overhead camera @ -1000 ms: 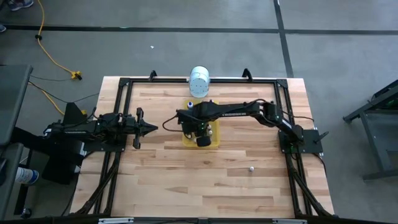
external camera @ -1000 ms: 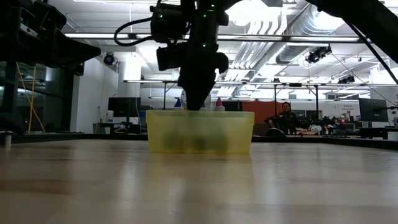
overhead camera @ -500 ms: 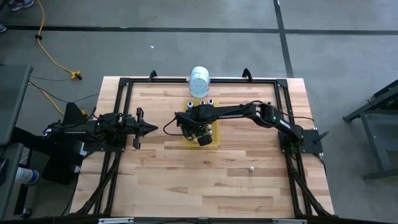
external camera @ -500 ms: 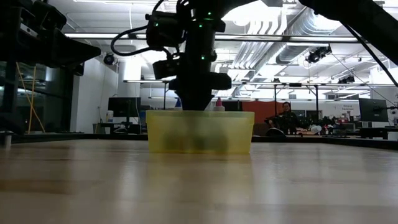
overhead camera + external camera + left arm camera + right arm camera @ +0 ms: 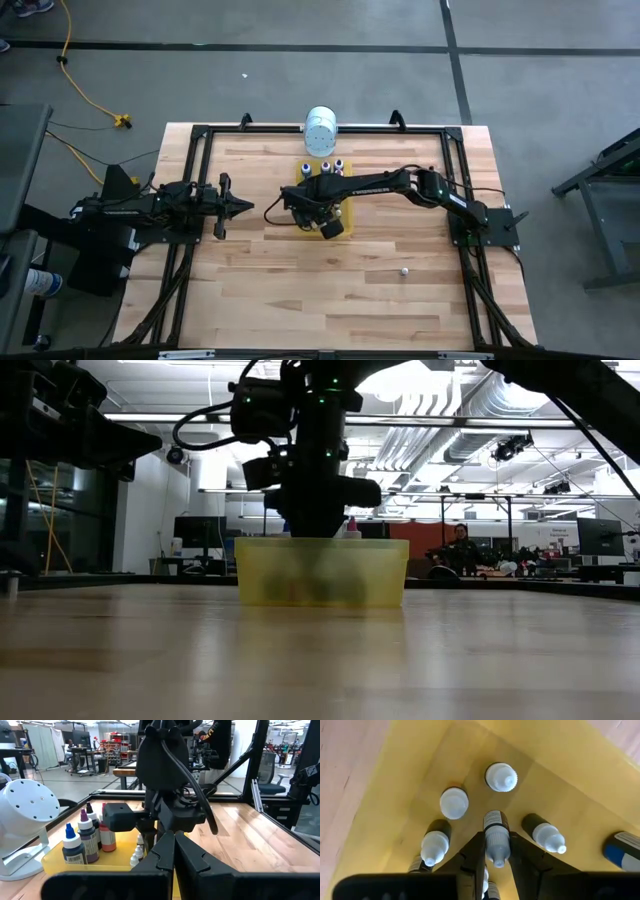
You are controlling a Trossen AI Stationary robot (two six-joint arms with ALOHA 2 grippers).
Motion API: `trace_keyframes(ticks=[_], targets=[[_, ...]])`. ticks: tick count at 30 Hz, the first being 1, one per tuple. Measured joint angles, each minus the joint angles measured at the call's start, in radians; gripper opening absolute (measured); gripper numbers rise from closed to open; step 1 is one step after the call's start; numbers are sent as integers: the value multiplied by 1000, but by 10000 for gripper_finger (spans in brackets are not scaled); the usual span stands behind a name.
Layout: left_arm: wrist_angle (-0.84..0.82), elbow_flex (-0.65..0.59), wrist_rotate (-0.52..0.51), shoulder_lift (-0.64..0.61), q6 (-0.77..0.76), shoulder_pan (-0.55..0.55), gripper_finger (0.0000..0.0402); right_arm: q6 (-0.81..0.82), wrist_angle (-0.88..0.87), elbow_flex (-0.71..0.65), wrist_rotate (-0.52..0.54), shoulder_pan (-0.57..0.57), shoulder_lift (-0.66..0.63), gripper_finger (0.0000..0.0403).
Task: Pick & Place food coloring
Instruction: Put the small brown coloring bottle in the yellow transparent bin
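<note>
Right pincer (image 5: 497,851) down inside yellow tray (image 5: 348,212) near worktop's far edge, clamped on a small food coloring bottle (image 5: 496,837), cap toward camera, likely for placing. Left pincer (image 5: 174,851) parked at left edge, fingers together.

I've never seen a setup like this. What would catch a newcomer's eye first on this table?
Probably the right gripper, reaching down into the yellow tray near the table's middle, its jaws closed on a tiny white-capped food coloring bottle with others standing around it. Next, the big white cylindrical container just beyond the tray at the far edge. The left gripper waits off to the left side.
</note>
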Motion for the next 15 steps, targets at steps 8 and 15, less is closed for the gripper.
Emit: trace_keyframes(ticks=[8,15], targets=[[0,0,0,0,0,0,0,-5,-11,0,18,1,0,71],[0,0,0,0,0,0,0,-4,-18,0,17,6,0,72]])
